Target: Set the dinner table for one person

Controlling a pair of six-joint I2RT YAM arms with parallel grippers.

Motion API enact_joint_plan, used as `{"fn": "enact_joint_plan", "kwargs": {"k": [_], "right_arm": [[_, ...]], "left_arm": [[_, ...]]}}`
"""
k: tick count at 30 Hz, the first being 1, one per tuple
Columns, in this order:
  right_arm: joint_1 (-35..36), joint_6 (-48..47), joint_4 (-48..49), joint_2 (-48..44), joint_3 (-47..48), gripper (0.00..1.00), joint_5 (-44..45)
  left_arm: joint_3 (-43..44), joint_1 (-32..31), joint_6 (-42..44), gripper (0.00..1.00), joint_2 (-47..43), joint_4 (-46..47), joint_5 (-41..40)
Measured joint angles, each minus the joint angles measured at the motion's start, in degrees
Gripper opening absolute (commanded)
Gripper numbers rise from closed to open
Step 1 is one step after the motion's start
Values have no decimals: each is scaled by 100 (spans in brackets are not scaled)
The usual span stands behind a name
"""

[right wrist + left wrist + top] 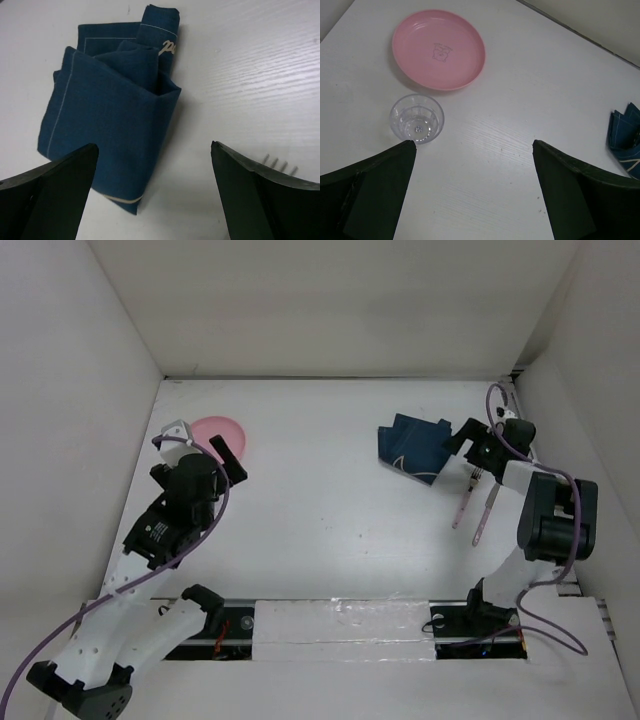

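The right end effector (pixel 153 147), fingers spread, hovers over the desk (pixel 330 500) with the folded navy placemat (pixel 107 115) directly ahead. The left end effector (pixel 474 144), likewise spread, is well apart from it.

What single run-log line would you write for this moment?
left tool: open, near glass; right tool: open, by folded placemat; plate: beside glass; cutlery: near placemat
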Motion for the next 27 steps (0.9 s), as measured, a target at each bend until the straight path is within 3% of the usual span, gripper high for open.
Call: {"fn": "enact_joint_plan", "kwargs": {"k": [5, 8, 9, 12, 13, 15, 22, 27], "right_arm": [[-35, 2, 529, 953, 225, 97, -610], [-35, 66, 741, 1335, 466, 87, -1012], [-35, 90, 820, 1456, 577, 79, -1143], [-35, 166, 1062, 1727, 879, 39, -1436], [-35, 221, 1152, 1762, 916, 19, -1506], [-35, 315, 1331, 1766, 935, 3, -1633], [267, 636, 1685, 1762, 1045, 0, -1604], [885, 896, 1856, 1473, 1180, 0, -925]], "left_arm": [[0, 0, 52, 100, 55, 55, 120], [0, 0, 90, 100, 103, 107, 203], [0, 0, 103, 100, 127, 122, 225], [0, 0, 133, 100, 214, 140, 280], [0, 0, 138, 100, 238, 144, 295], [0, 0, 146, 100, 278, 149, 321], [-2, 0, 155, 100, 341, 166, 380], [-2, 0, 157, 100, 413, 168, 389]]}}
